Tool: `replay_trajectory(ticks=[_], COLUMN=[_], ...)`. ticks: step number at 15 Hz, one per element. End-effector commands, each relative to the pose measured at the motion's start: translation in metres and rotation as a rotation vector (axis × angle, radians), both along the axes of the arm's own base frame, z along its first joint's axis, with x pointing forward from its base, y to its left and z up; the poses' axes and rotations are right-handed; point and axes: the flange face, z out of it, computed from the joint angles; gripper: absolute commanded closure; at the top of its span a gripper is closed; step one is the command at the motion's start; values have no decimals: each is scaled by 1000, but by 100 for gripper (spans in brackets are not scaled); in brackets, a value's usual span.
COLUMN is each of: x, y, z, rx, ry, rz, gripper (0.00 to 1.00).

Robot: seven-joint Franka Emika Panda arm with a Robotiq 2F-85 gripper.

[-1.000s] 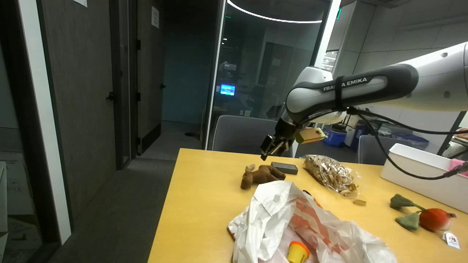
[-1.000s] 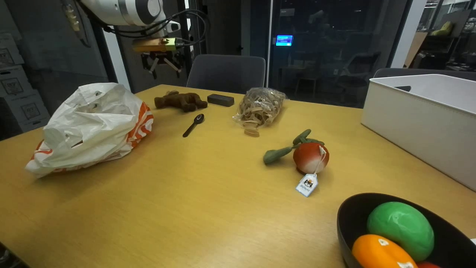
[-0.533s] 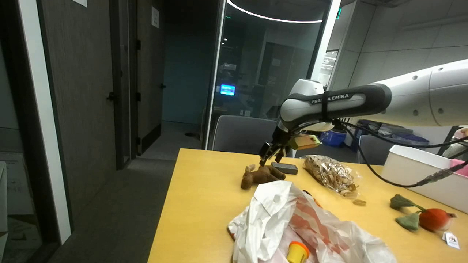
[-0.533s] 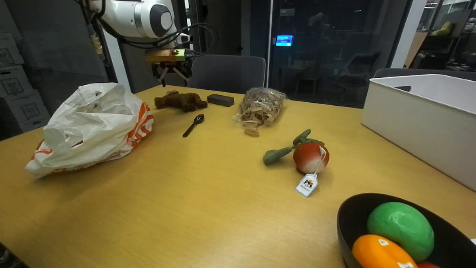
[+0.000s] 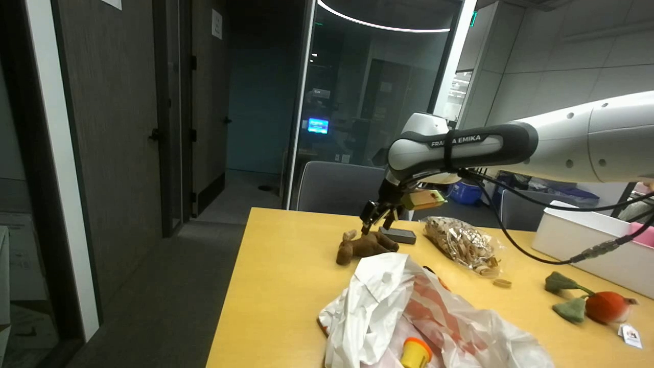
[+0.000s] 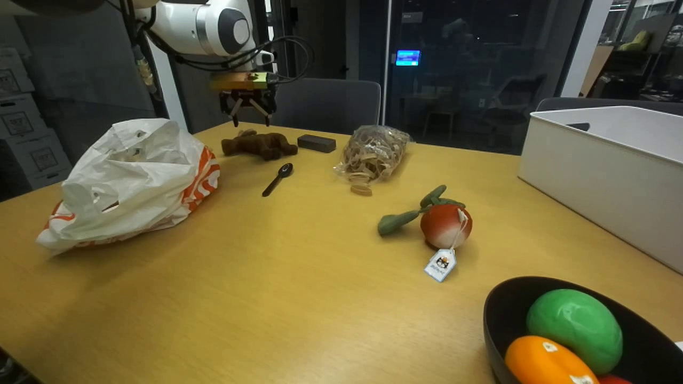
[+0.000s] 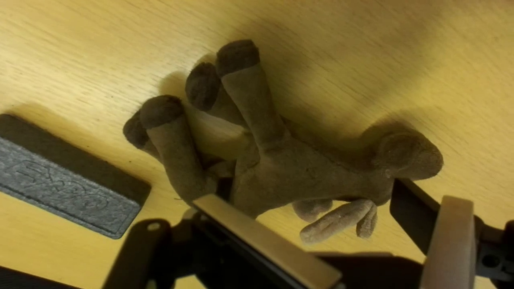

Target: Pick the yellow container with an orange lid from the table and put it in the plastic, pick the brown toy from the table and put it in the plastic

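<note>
Nearest my lens in an exterior view, toward the near edge of the table, I have a black bowl holding a green toy fruit and an orange toy fruit. Past it lies a red-and-white toy radish. By the left edge slumps the white plastic bag; in an exterior view I can see the yellow container with an orange lid inside it. Near the far left corner, the brown antlered plush toy lies on its side, with a dark eraser just beside it by the far edge. My gripper hangs right over the toy, fingers spread apart, one toward its head and one toward its rump; whether they touch it, I cannot tell.
</note>
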Motion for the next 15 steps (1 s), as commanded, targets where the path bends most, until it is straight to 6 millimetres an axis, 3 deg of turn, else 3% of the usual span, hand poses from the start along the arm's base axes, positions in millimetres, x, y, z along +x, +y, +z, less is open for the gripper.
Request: replay_trajectory(ticks=[1, 6, 10, 11, 12, 15], x=[-8, 3, 14, 16, 16, 17], y=[13, 19, 11, 8, 5, 1], z=[-16, -41, -55, -57, -60, -63], rx=[-19, -61, -141, -154, -160, -147], ry=[16, -35, -131, -140, -144, -138], rz=[36, 29, 36, 41, 36, 17], gripper=[0, 0, 0, 9, 26, 49])
